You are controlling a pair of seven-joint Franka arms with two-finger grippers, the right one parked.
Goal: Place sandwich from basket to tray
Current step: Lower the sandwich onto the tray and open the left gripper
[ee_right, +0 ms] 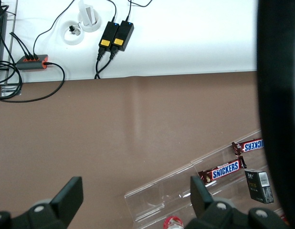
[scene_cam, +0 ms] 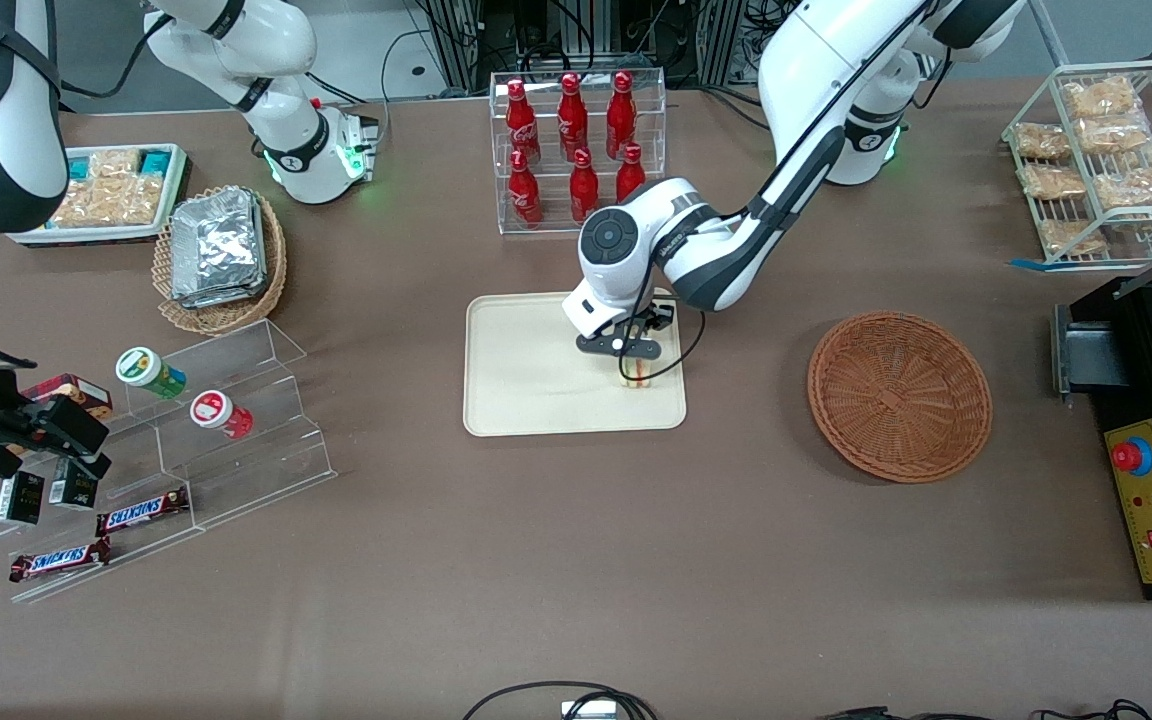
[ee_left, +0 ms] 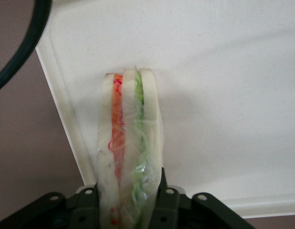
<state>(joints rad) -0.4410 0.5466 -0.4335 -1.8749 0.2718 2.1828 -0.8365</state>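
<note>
My left gripper is over the cream-beige tray, near its edge toward the working arm's end, and is shut on the sandwich. In the left wrist view the sandwich, white bread with orange-red and green filling, stands on edge between my fingers, its tip touching the tray's floor close to the rim. The reddish-brown wicker basket stands empty on the table beside the tray, toward the working arm's end.
A clear rack of red bottles stands farther from the camera than the tray. A tan basket of foil packs, clear steps with snacks and a white tray of packets lie toward the parked arm's end. A wire rack and black box stand past the basket.
</note>
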